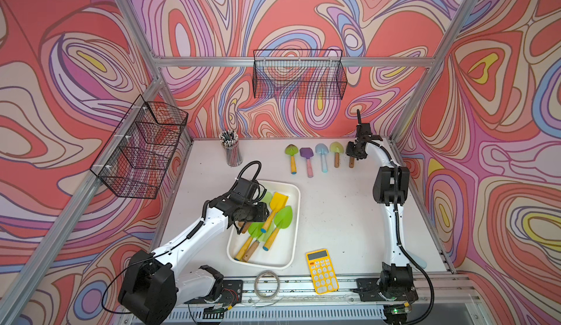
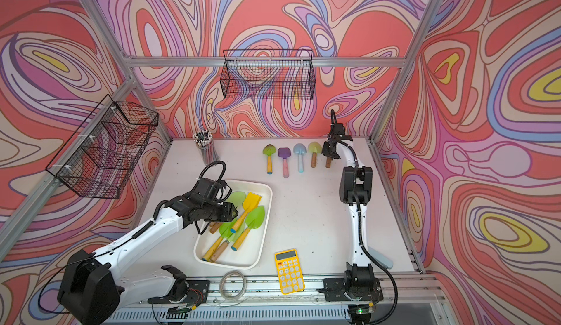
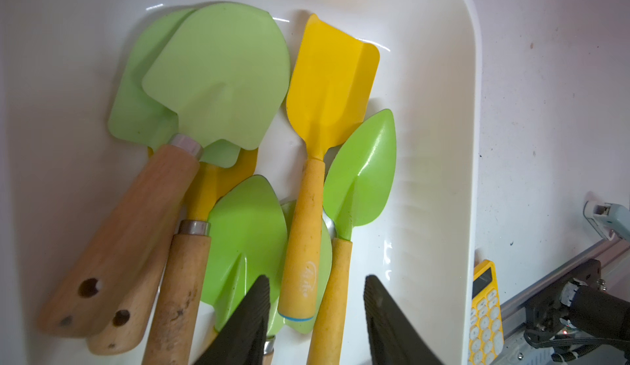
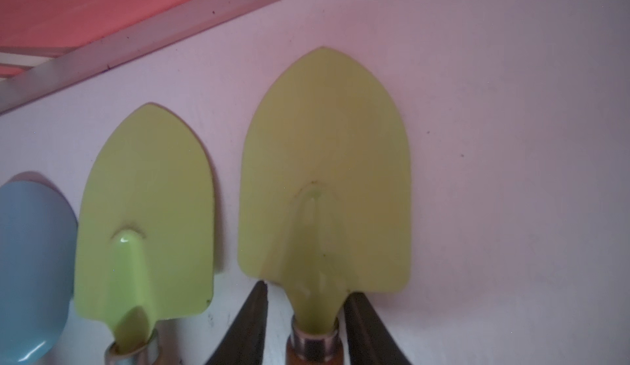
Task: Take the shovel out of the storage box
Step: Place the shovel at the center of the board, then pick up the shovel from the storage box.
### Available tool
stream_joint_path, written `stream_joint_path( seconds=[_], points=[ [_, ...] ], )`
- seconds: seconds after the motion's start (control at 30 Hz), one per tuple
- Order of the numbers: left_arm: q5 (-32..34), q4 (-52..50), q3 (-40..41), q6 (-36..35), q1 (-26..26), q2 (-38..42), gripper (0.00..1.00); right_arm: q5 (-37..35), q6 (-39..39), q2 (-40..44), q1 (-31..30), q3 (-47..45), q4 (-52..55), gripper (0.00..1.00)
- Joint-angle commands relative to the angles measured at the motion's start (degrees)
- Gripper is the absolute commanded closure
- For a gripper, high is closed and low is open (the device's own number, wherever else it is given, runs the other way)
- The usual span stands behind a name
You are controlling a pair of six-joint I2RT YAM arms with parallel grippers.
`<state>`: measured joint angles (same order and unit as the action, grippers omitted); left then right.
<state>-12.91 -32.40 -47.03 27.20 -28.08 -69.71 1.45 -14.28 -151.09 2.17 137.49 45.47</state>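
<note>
L pincer hangs over the left half of the white storage box, which sits front-centre on the table. In the wrist view the L pincer has its black fingers apart w/ nothing clamped. They stand either side of the butt end of the yellow shovel, w/ a thin gap showing on each side. That shovel's handle runs away from the tips and its blade lies near the box's far wall. Btwn the fingers too, just beside it, is the wood handle of a bright green leaf-shaped shovel. More in the box: two pale green shovels stacked w/ thick wood handles, and another bright green one partly under the yellow handle. All lie flat, overlapping.

R pincer is at the back right of the table, well apart from the box, at the end of a row of shovels. In the wrist view the R pincer has its fingers apart around the neck of a pale green shovel lying flat on the table. There's a clear gap on one side, and the other finger is just beside the neck; not clamped. Next in the row are a 2nd pale green one and a blue one.

A yellow calculator lies near the box's front-right corner.
</note>
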Motion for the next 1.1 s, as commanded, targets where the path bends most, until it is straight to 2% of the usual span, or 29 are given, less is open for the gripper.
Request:
stream_joint_path(
  seconds=[0.0,0.2,0.37,0.47,0.77,1.07],
  points=[
    [1.38,-0.97,0.38,-0.81,-0.92,-1.39,0.51,-0.56,-0.93,5.46,-0.10,-5.17,-0.52,0.56],
    [4.04,-2.14,-1.40,-1.78,-4.11,-6.17,0.51,-2.16,-3.86,16.66,-0.09,-18.08,-3.98,0.53],
    [12.14,-5.64,-3.59,-1.82,-7.70,-9.32,0.51,-0.58,-6.59,26.68,-0.15,-30.96,-9.84,0.53],
    [14.88,-6.71,-4.30,-1.95,-8.65,-10.59,0.51,1.33,-7.94,31.71,-0.79,-37.10,-12.37,0.53],
    [15.33,-7.83,-5.71,-2.61,-10.67,-13.17,0.51,1.51,-8.77,41.08,-6.38,-48.21,-15.21,0.53],
    [18.46,-10.40,-7.00,-3.35,-12.42,-16.27,0.51,1.83,-8.77,43.20,-8.29,-53.08,-16.63,0.53]
  ],
)
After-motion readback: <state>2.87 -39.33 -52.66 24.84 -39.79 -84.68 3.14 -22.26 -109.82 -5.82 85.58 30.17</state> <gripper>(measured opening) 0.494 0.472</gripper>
